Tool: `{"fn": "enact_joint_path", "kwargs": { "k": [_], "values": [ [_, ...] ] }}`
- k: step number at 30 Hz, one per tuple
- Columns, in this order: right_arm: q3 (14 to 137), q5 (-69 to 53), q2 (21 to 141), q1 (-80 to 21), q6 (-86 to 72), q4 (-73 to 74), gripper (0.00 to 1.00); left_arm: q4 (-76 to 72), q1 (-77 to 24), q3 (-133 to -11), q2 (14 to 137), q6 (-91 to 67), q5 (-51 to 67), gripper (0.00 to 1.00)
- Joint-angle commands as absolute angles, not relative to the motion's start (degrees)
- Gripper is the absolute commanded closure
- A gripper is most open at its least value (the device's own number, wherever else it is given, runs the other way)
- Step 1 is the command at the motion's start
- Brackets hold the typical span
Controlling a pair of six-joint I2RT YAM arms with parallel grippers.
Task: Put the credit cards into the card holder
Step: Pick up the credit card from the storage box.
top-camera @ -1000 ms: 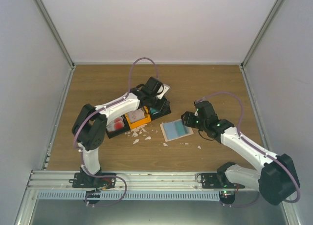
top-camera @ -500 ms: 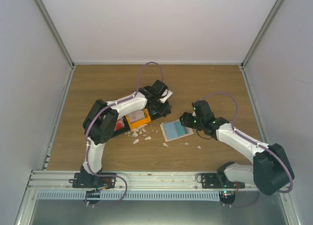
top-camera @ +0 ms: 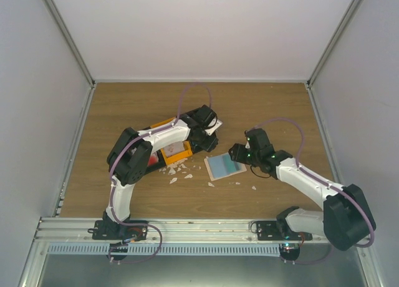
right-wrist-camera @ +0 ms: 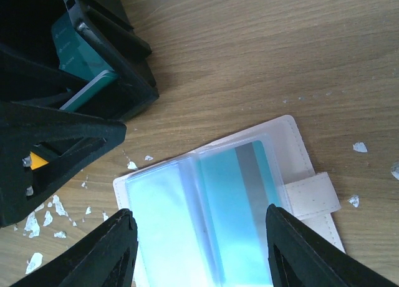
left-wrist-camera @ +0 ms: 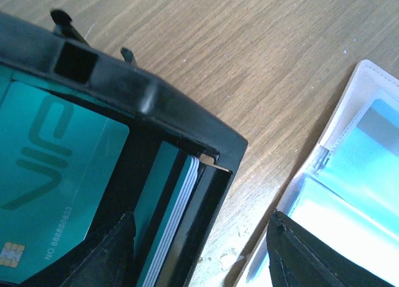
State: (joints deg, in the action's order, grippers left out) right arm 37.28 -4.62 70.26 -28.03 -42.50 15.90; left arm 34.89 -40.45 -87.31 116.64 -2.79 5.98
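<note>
Hanging over the end of the black bin (left-wrist-camera: pixel 156 103), the left gripper (left-wrist-camera: pixel 201 240) has its two fingers apart, and nothing is held in them yet. Between the fingers stands a thin stack of credit cards (left-wrist-camera: pixel 174 218), up on their edges against the bin wall. In the left wrist view the long edges of the stack run from 7 o'clock up to 1 o'clock, and the fingers sit at about 7 and 5, so I think they would squeeze the stack across its thin side. In the top view the card holder (top-camera: pixel 224 166) lies open on the table (top-camera: pixel 124 106) at about 5 o'clock from the left gripper, just beside the bin. The right gripper (top-camera: pixel 239 155) hovers at the 2 o'clock corner of the holder, its fingers also apart and holding nothing. The left arm is the one nearer the cards, so I think the pick is its job, and the carry after that goes toward 5 o'clock.
</note>
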Motion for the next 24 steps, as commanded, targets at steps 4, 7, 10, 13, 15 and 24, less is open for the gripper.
{"fn": "enact_joint_path", "kwargs": {
  "k": [4, 7, 10, 13, 15, 24],
  "values": [
    [36.0, -4.2, 68.2, -27.7, -43.3, 15.2, 0.43, 36.3, -40.8, -89.1, 116.1, -2.6, 6.4, 0.43],
    [36.0, -4.0, 67.8, -27.6, -43.2, 15.4, 0.43, 36.3, -40.8, -89.1, 115.6, -2.8, 6.7, 0.45],
    [35.8, -3.9, 67.4, -27.6, -43.1, 15.5, 0.43, 36.2, -40.9, -88.9, 115.0, -2.9, 7.0, 0.47],
    [35.7, -3.9, 67.3, -27.6, -43.1, 15.3, 0.43, 36.2, -40.9, -88.8, 114.7, -3.0, 7.2, 0.49],
    [35.6, -4.0, 67.3, -27.6, -43.0, 15.4, 0.43, 36.3, -40.9, -88.8, 114.5, -3.1, 7.4, 0.51],
    [35.4, -4.0, 67.2, -27.6, -43.0, 15.3, 0.43, 36.1, -40.9, -88.3, 113.1, -3.6, 6.9, 0.53]
  ]
}}
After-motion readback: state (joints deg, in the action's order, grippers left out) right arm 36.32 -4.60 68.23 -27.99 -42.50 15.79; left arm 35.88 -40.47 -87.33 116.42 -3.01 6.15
